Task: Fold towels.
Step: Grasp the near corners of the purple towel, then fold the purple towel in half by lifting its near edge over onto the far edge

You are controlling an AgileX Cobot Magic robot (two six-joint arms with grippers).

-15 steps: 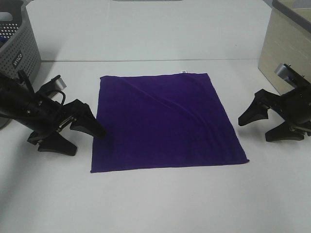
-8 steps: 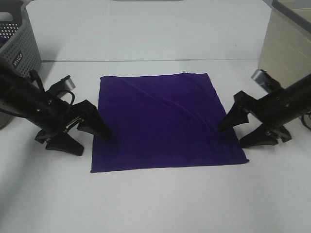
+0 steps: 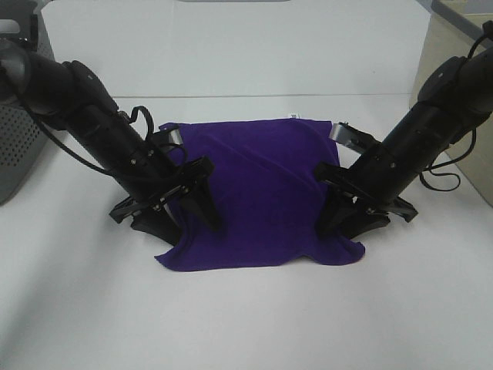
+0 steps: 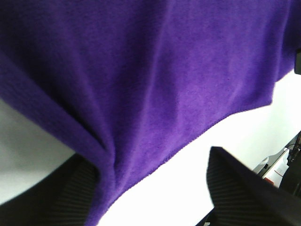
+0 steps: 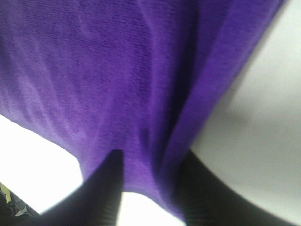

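The deep purple towel (image 3: 262,193) lies on the white table (image 3: 246,324), bunched inward at both sides, with its small white tag (image 3: 293,116) at the far edge. My left gripper (image 3: 192,223) reaches over the towel's left side near the front. In the left wrist view (image 4: 150,160) its jaws stand wide apart, with a fold of towel (image 4: 155,80) between them. My right gripper (image 3: 347,225) reaches over the right side. In the right wrist view (image 5: 151,157) its jaws are narrower but still apart, with a ridge of towel (image 5: 117,70) between them.
A grey slatted basket (image 3: 15,146) stands at the far left. A beige box (image 3: 454,69) stands at the far right. Both black arms slant in over the table on either side of the towel.
Both grippers have moved from beside the towel in over its left and right sides. The towel, flat before, is now pushed inward and wrinkled, with its front corners drawn in.
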